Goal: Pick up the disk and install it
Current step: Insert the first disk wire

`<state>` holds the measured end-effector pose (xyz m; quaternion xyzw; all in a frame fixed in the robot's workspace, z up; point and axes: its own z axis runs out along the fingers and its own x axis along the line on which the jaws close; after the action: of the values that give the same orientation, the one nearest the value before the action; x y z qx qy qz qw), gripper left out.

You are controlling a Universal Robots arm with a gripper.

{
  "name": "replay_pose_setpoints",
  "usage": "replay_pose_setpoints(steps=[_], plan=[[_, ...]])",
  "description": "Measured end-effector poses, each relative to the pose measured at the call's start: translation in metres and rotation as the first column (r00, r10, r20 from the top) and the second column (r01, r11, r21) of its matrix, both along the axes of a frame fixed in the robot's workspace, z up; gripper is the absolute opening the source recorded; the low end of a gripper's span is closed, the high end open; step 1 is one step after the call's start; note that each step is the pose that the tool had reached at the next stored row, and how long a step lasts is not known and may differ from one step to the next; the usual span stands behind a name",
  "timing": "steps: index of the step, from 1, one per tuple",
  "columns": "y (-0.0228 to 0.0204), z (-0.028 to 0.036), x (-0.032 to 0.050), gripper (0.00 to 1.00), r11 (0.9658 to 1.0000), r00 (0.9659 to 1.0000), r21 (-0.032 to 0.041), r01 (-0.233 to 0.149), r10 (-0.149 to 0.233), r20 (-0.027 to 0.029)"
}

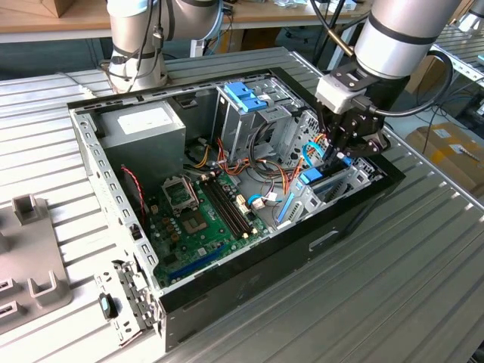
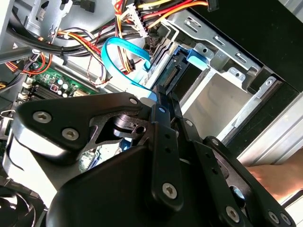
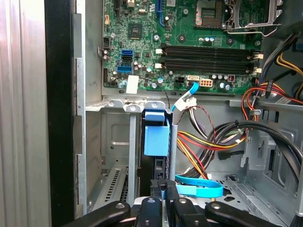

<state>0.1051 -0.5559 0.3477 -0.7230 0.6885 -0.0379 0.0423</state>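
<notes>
Tool [image 3: 164, 187]: clenched on the disk [image 3: 156, 138], upright in its bay.
Writing: white power-supply label [image 1: 141, 119], unreadable.
Nearby: blue cable [image 3: 199, 190] just beside tool; motherboard [image 3: 189, 52] beyond.

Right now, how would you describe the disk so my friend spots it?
In the open computer case, find the metal bay beside the motherboard. The disk stands on edge there, pinched in the jaws of the gripper; its light-blue frame stands out from grey metal.

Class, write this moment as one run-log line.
hand: shut on disk | disk: upright in drive bay | computer case: open
</notes>
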Motion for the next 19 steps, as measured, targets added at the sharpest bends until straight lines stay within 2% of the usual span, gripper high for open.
replay_pose_setpoints(steps=[10, 19], plan=[[0.0000, -0.0008, -0.0001, 0.16, 1.0000, 1.0000, 0.0000, 0.000, 0.000, 0.0000], [0.0000, -0.0056, -0.0001, 0.16, 1.0000, 1.0000, -0.0003, 0.000, 0.000, 0.0000]])
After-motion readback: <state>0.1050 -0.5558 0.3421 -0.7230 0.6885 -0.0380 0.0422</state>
